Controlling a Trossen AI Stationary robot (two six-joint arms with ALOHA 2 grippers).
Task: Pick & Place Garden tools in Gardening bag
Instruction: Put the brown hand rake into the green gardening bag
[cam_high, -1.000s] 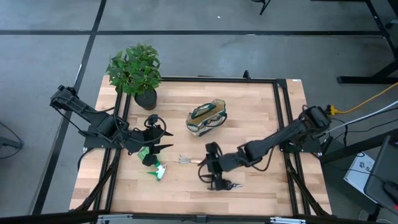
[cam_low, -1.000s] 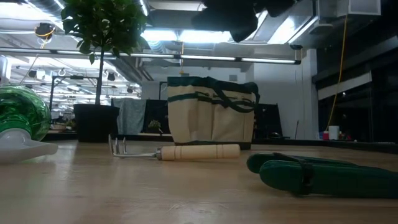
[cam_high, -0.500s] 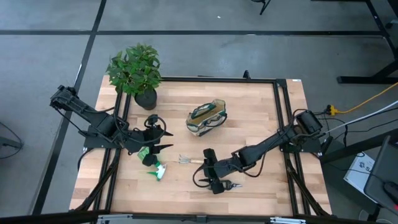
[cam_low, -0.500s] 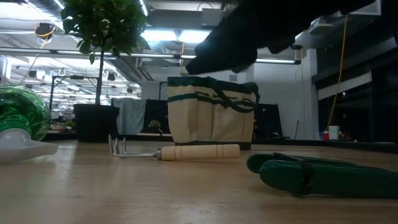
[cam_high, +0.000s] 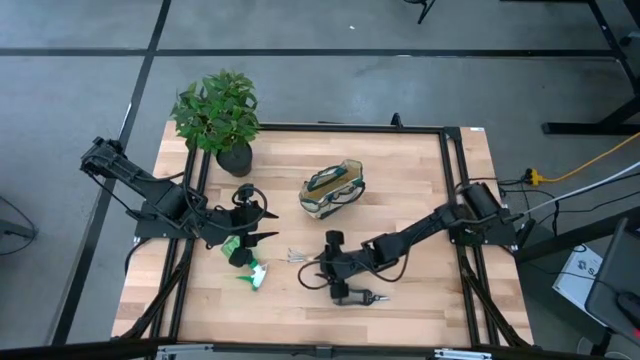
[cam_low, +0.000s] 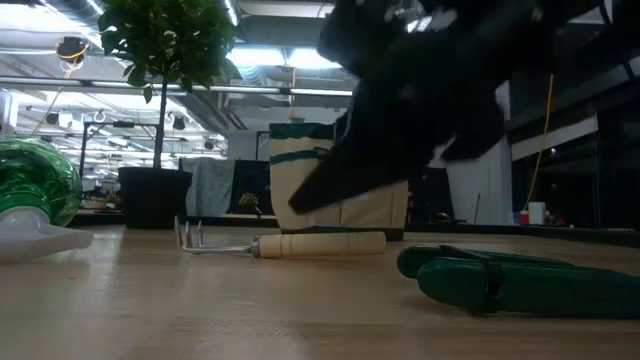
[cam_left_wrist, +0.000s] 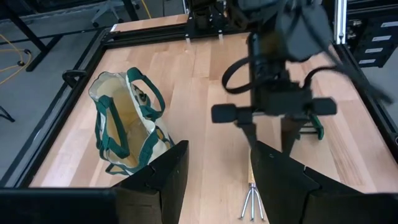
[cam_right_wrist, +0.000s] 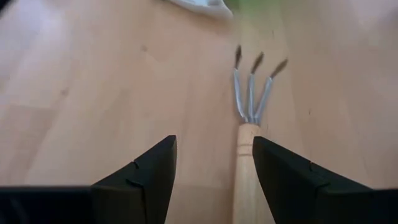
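The wooden-handled rake lies flat on the table, tines toward the left edge; it also shows in the low view and the right wrist view. My right gripper is open just above the rake's handle, with the handle between its fingers and untouched. The black and green shears lie near the front edge. Bright green pieces lie at the left. The cream and green bag stands open behind them. My left gripper is open and empty beside the green pieces.
A potted leafy plant stands at the table's far left corner. A black frame rail runs along the table's edges. Bare wood lies between the bag and the rake and along the right side.
My right gripper has moved toward the table's left edge and come down over the rake's handle, staying open. The rake, shears and bag have not moved.
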